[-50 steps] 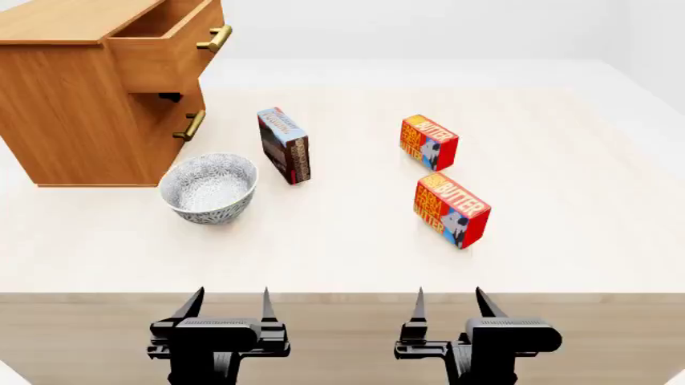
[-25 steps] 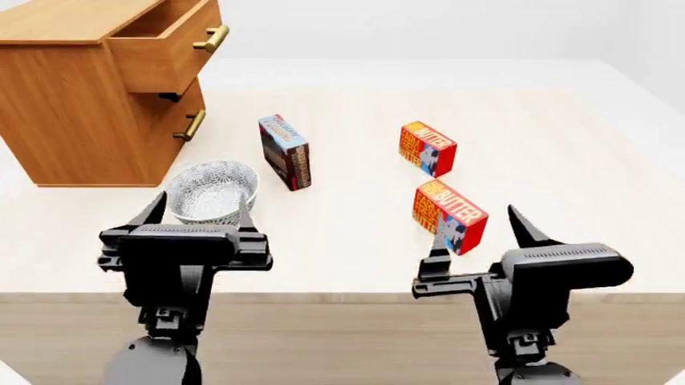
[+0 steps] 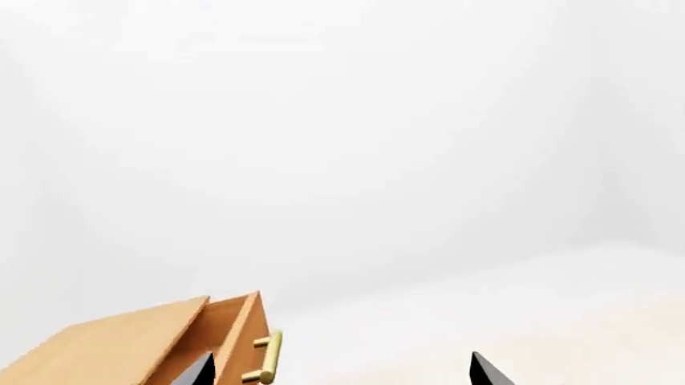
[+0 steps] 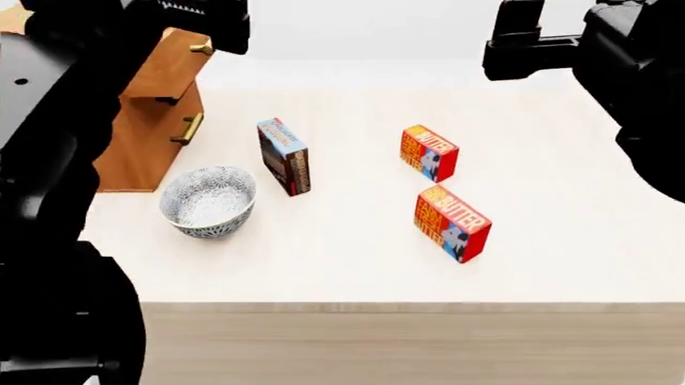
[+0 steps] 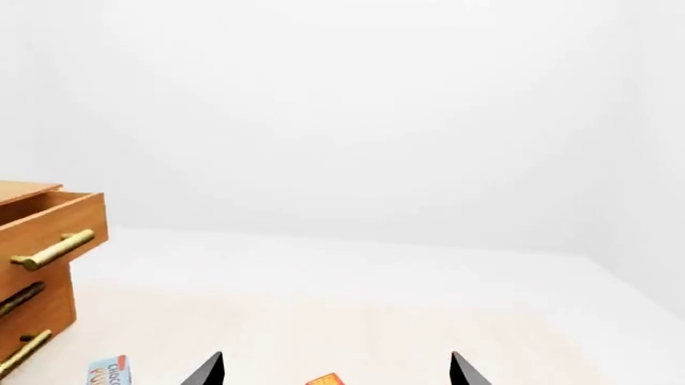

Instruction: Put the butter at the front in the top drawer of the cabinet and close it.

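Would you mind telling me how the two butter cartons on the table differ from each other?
The front butter lies nearer the table's front edge; the back butter sits farther away, about level with the pudding box. The front butter looks larger in the head view, being closer to the camera. Each is turned at a slightly different angle. Both are red cartons with yellow lettering and a cow picture, and neither hand touches them.

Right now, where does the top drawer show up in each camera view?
Head view: the top drawer is upper left, pulled open, partly behind the left arm.
Left wrist view: bottom left, with its brass handle.
Right wrist view: left edge, above two lower handles.
Shared landmark: that brass handle shows in all three views.
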Controlling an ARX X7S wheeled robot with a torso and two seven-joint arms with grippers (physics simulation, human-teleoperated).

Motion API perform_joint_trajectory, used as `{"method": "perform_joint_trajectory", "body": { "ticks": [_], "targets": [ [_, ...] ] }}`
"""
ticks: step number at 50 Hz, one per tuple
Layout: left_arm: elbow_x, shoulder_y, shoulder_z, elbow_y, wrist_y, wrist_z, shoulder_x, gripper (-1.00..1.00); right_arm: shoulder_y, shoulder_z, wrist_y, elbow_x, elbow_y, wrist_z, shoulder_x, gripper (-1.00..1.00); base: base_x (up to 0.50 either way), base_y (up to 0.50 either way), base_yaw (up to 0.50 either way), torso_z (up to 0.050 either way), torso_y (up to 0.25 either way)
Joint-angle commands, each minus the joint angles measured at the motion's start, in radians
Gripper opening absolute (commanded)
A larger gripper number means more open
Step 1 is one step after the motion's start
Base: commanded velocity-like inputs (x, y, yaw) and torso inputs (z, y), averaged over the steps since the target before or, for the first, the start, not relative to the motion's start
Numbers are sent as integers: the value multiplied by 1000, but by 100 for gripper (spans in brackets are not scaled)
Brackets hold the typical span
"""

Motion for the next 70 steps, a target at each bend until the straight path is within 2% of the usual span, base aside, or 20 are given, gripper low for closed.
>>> {"method": "perform_joint_trajectory", "body": {
  "ticks": [1,44,51,55,56,59,61,62,63,67,70],
  "targets": [
    [-21,-263,34,-102,-104,28,-3,100,251,-47,41,339,109,150,54,100,500,0,0,0,0],
    [-51,-246,29,-77,-90,8,9,100,206,-24,-7,456,28,208,83,100,500,0,0,0,1],
    [-58,-245,38,-72,-90,10,4,100,209,-32,-6,464,24,209,85,100,17,0,0,0,1],
    [-76,-255,91,-59,-143,28,-29,100,210,-32,-5,468,22,206,91,100,0,0,0,0,0],
    [-155,-274,136,-88,-153,-5,-71,100,215,-33,-3,469,23,205,93,100,0,0,0,0,0],
    [-605,-420,267,-219,-153,-411,-252,100,231,-34,3,470,29,199,100,100,0,0,0,0,0],
    [-905,-544,381,-346,-152,-510,-317,100,232,-31,3,465,28,190,106,100,0,0,0,0,0],
    [-1032,-609,443,-416,-152,-517,-337,100,229,-28,2,461,28,184,110,100,0,0,0,0,0],
    [-1070,-674,500,-493,-151,-500,-347,100,226,-26,2,453,28,176,114,100,0,0,0,0,0],
    [-1103,-837,650,-765,-149,-464,-331,100,212,-23,-2,421,30,141,117,100,0,0,0,0,0],
    [-1100,-922,773,-903,-145,-370,-315,100,212,-26,-3,397,34,114,115,100,0,0,0,0,0]
  ]
}}
